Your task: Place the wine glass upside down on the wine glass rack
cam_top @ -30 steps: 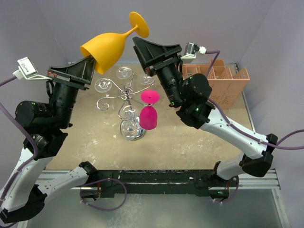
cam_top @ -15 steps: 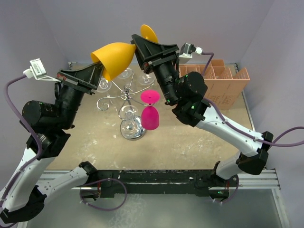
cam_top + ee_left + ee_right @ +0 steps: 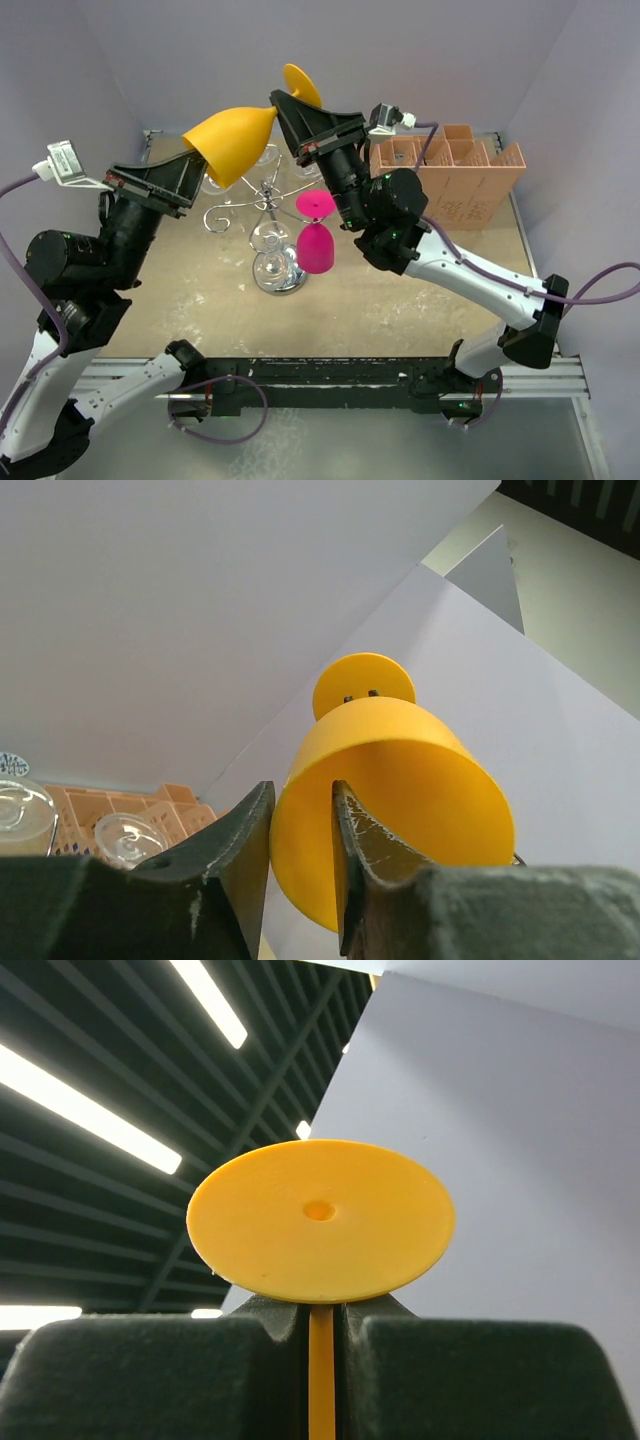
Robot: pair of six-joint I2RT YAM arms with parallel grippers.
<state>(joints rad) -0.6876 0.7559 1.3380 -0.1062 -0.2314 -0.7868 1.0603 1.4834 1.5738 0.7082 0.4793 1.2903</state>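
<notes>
The yellow wine glass is held high in the air above the rack, lying nearly sideways with its foot toward the back right. My left gripper is opening at the bowl's rim, one finger inside and one outside, as the left wrist view shows on the bowl. My right gripper is shut on the thin stem just under the round foot. The silver wire wine glass rack stands on the table below.
A pink glass hangs upside down on the rack's right side. Clear glasses hang on other arms. An orange-pink slotted box stands at the back right. Purple walls enclose the table.
My right gripper has come in from beside the foot and closed on the stem. The glass has come down a little.
</notes>
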